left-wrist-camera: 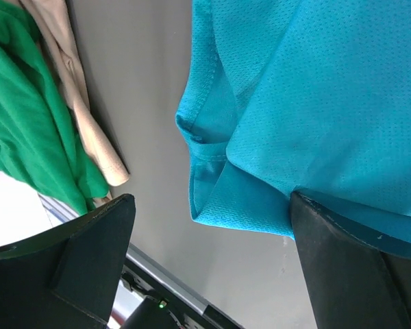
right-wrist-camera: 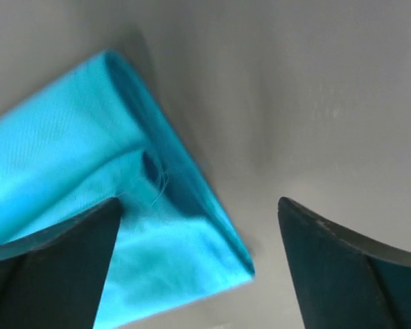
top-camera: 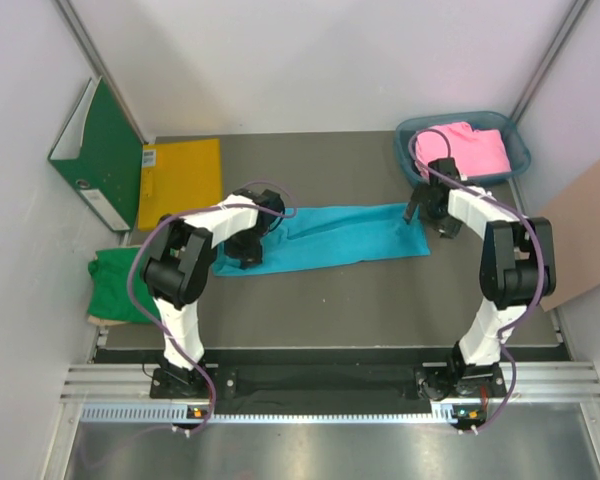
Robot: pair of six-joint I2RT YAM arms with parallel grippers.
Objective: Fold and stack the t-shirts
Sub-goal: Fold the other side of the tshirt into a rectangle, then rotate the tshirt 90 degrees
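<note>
The turquoise-blue t-shirt (top-camera: 330, 236) lies folded into a long strip across the middle of the table. My left gripper (top-camera: 248, 255) is open over the strip's left end, whose folded corner (left-wrist-camera: 274, 137) lies between the jaws. My right gripper (top-camera: 427, 215) is open over the strip's right end; its corner (right-wrist-camera: 123, 226) shows between the wide-apart jaws. The bright green t-shirt (top-camera: 120, 285) lies crumpled at the table's left edge and shows in the left wrist view (left-wrist-camera: 27, 116). The pink t-shirt (top-camera: 470, 148) lies in a blue basket at the back right.
The blue basket (top-camera: 515, 140) stands at the back right. A yellow envelope (top-camera: 180, 182) and an upright green binder (top-camera: 105, 155) are at the back left. A brown cardboard sheet (top-camera: 585, 230) leans at the right. A beige cloth (left-wrist-camera: 82, 116) lies under the green shirt.
</note>
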